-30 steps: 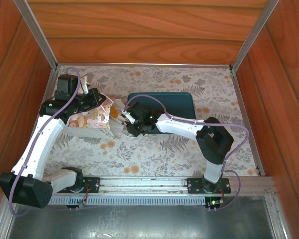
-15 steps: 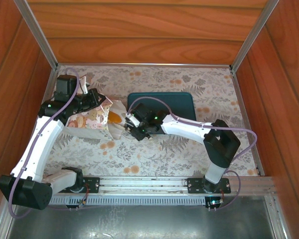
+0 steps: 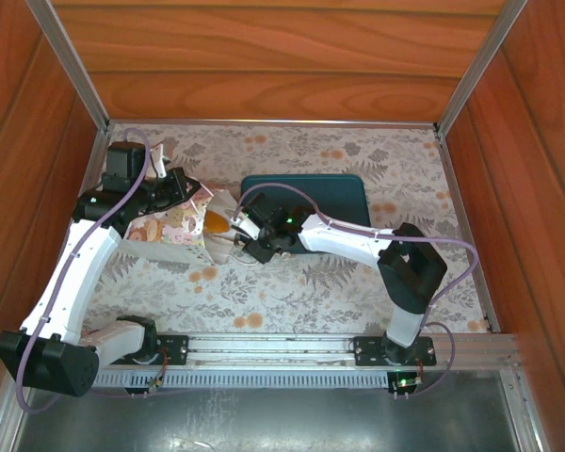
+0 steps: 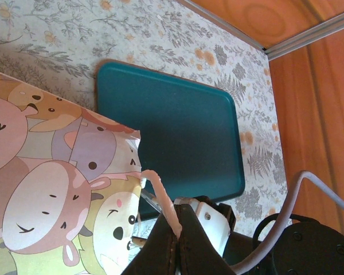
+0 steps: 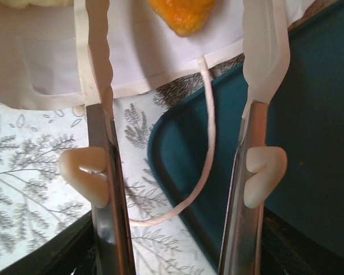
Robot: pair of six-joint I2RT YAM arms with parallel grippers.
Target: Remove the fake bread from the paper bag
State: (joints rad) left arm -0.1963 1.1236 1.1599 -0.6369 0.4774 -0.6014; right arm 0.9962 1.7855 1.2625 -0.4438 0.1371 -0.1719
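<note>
Bread [image 5: 182, 12] sits inside paper bag [image 5: 149, 66], just past your right gripper [image 5: 179, 34]: fingers wide, empty. Left gripper [image 4: 176, 232] pinches cord [image 4: 159, 192] tight. Next: reach in, grab it.

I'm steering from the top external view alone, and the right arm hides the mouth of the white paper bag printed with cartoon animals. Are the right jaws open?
Observer: Yes. In the right wrist view the right gripper has its jaws open, gripping nothing, facing the mouth of the paper bag.
Operator: Is bread lined up?
Observer: An orange-gold toy pastry sits at the mouth, straight ahead between the jaws.
Operator: What's the left arm doing?
Observer: In the left wrist view the left gripper has its jaws shut on the bag's pale cord handle.
</note>
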